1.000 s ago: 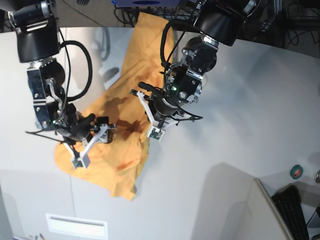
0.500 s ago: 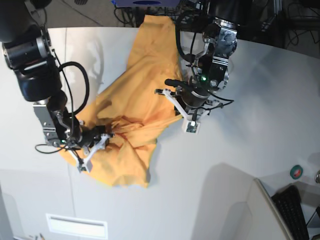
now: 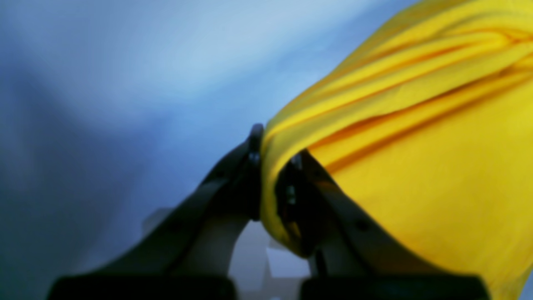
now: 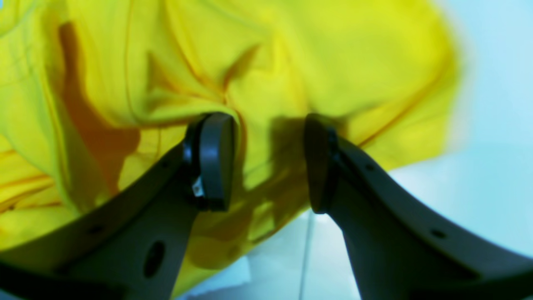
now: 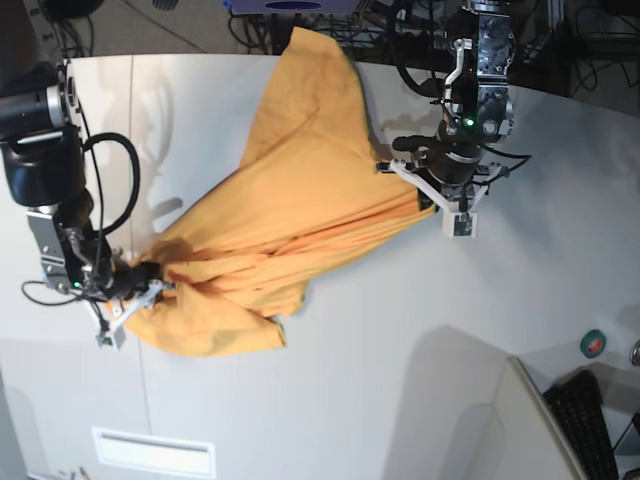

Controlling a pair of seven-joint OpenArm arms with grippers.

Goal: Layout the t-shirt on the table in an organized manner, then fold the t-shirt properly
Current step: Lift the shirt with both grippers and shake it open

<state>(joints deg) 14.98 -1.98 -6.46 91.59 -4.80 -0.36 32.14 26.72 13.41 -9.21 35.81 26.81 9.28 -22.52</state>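
Note:
The orange-yellow t-shirt (image 5: 290,190) lies rumpled on the off-white table (image 5: 560,250), pulled taut between my two grippers, with its top end reaching the table's far edge. At the right, my left gripper (image 5: 420,192) is shut on a bunched edge of it. The left wrist view shows the cloth (image 3: 416,166) pinched between the dark fingers of that gripper (image 3: 270,166). At the shirt's lower left, creases converge on my right gripper (image 5: 150,280). In the right wrist view this gripper (image 4: 268,162) has its jaws partly apart with a wad of cloth (image 4: 291,62) between them.
A thin dark seam (image 5: 135,150) runs down the table's left part. A keyboard (image 5: 585,420) and a small green roll (image 5: 593,343) sit at the lower right beside a raised white panel (image 5: 470,420). Cables and frames crowd the far edge (image 5: 400,30).
My left gripper has moved up and to the right with the cloth. My right gripper has closed on the shirt and drawn it left, so the shirt is now stretched out.

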